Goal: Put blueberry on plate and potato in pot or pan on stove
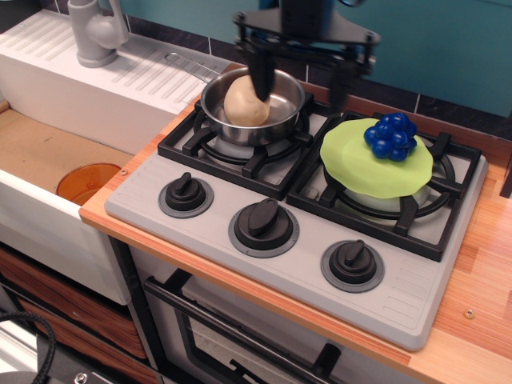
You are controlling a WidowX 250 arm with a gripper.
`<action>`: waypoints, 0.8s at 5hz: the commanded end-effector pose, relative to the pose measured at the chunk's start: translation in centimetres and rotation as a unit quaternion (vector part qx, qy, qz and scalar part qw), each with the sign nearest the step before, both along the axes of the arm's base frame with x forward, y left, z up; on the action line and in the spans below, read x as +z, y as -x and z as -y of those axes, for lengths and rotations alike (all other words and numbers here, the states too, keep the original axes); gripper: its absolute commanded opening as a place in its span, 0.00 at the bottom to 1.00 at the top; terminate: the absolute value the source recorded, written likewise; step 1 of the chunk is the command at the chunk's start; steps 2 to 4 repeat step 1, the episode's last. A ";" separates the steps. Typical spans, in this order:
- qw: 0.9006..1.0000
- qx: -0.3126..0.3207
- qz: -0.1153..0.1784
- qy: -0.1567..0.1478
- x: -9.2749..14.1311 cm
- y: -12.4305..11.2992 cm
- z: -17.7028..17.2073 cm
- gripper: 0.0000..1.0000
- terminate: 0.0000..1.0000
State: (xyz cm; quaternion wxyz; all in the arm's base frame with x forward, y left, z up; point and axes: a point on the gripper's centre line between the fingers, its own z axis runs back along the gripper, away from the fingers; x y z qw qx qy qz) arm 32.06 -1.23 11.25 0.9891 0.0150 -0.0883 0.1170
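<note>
A: The fingers (261,74) were spread wide with nothing between them. One dark finger hung over the rear of the pan (284,108), the other hung off past its right rim, so the gripper (299,80) was empty above the stove (240,264).

B: And the potato (246,101)?

A: It sat inside the pan, leaning toward the left wall, on the left rear burner. The blueberry (391,137) lay on the far side of the green plate (360,164), which rested on the right burner.

B: So both looked placed. If the potato needed taking up again, how would it handle?

A: I judged it light and rigid, a smooth plastic egg, likely slippery. I would close across its narrow middle, from above, clear of the pan wall.

B: The berries?

A: Bumpy, and probably easier to hold than the potato. I would take them across the widest part of the cluster. The plate looked thin and might tip on the grate if pressed near its edge.
</note>
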 end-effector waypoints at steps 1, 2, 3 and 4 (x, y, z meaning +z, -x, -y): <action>0.999 -0.016 0.034 0.005 1.7 -1.7 -1.4 1.00 1.00; 0.999 -0.016 0.034 0.005 1.7 -1.7 -1.4 1.00 1.00; 0.999 -0.016 0.034 0.005 1.7 -1.7 -1.4 1.00 1.00; 0.999 -0.016 0.034 0.005 1.7 -1.7 -1.4 1.00 1.00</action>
